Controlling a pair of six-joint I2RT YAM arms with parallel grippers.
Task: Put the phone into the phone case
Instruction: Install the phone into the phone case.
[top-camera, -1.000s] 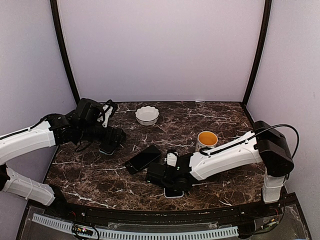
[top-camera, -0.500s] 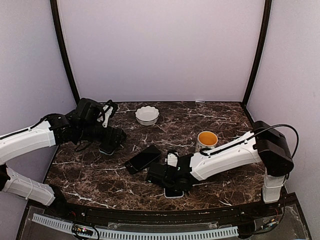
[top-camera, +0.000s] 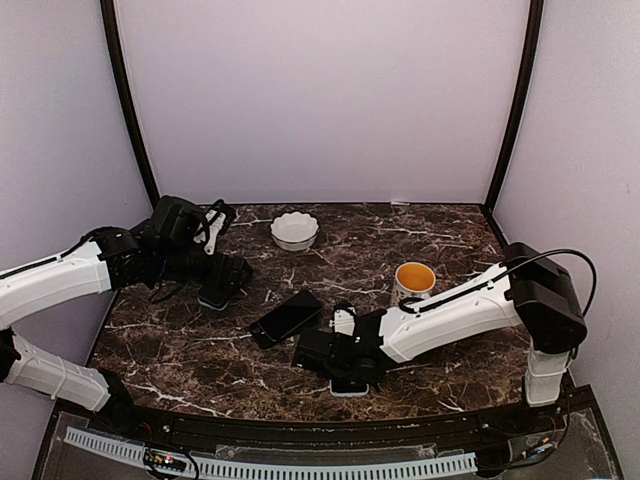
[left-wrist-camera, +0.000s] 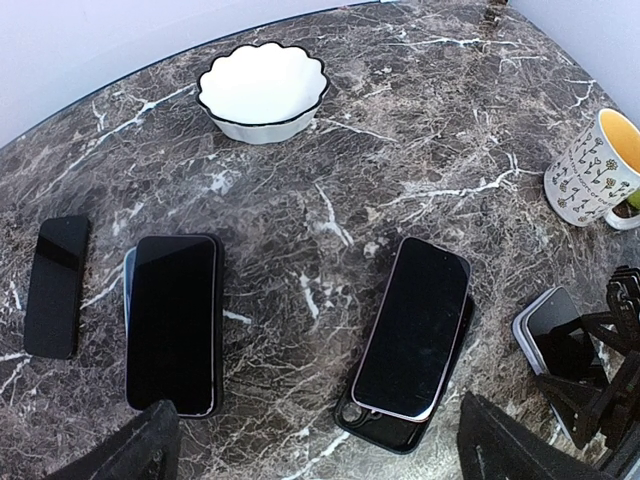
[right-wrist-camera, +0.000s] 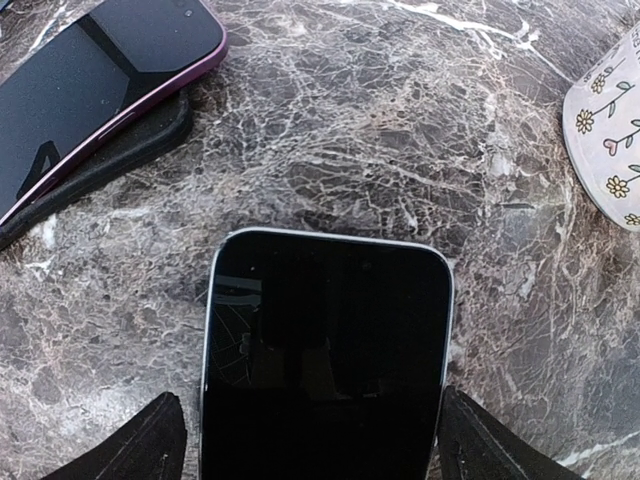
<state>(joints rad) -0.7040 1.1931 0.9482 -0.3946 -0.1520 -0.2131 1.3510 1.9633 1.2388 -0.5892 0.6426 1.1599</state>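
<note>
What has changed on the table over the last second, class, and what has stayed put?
Very little. The right gripper shifted only slightly over the white-edged phone; its fingers stand open either side of it, not gripping. The left gripper, the purple-edged phone on its dark case, the bowl and the mug stayed as they were.

We get soft, even light from overhead, with only faint shadows. The worktop (top-camera: 430, 250) carries a dull sheen. Between the right pincer's (right-wrist-camera: 320, 445) fingers (right-wrist-camera: 155, 445), the phone (right-wrist-camera: 325, 330) screen mirrors dim shapes. Those fingers blur, and the wrist views bow at their edges.
</note>
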